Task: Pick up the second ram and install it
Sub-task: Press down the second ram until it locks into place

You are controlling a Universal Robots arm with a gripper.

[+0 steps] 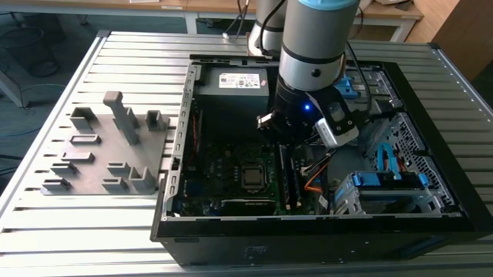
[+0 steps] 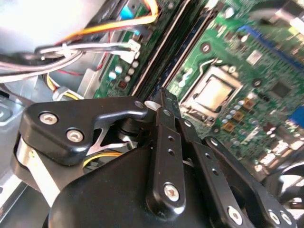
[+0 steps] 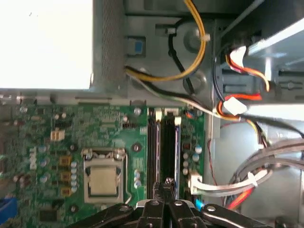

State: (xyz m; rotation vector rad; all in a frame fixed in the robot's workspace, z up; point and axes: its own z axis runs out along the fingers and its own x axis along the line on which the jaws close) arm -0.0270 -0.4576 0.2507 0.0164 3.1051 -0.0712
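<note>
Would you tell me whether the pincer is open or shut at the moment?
Shut: in both wrist views the pincer has its fingertips pressed together with no gap, above the memory slots on the motherboard.

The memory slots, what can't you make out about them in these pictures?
- First wrist view: the gripper covers the near end of the memory slots.
- Second wrist view: the slots are blurred, and the gripper hides their lower part.
- Exterior view: the arm blocks the slots' far end, and the slots are too small to tell whether the second ram is seated.
</note>
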